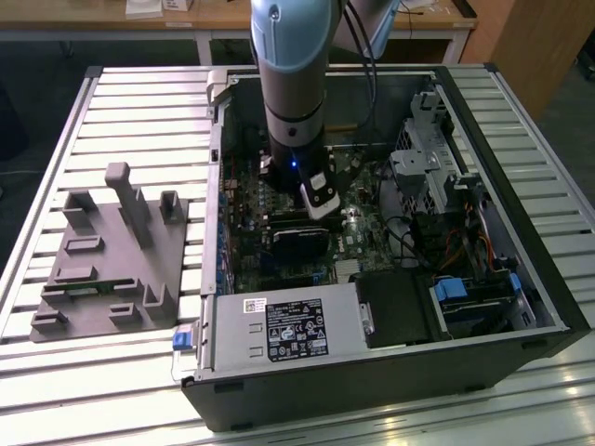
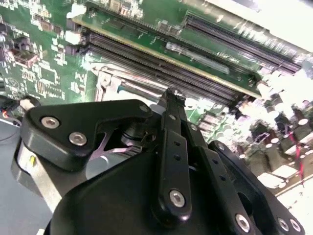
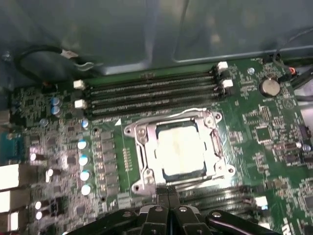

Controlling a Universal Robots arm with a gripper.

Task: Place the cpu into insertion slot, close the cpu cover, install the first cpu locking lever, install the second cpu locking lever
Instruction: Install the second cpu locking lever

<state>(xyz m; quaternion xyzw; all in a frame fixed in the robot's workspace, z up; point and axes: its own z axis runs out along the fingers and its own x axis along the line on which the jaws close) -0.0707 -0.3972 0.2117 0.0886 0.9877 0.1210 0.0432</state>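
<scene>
End effector clenched, empty, fingertips at cpu cover edge; cpu seated.

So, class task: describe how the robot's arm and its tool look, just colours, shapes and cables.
The arm is a thick silver-grey cylinder with a pale blue cap, a black lower section and a small blue light. Black cables run beside it. The tool is matte black, built of flat jointed links fastened with silver screws.

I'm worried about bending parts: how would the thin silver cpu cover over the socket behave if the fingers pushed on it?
The cpu cover looks like thin sheet metal framing a square window, so it would probably flex under an off-centre push. Its shiny face suggests the fingers could slip. It seems to lie flat over the cpu, so tipping appears unlikely.
</scene>
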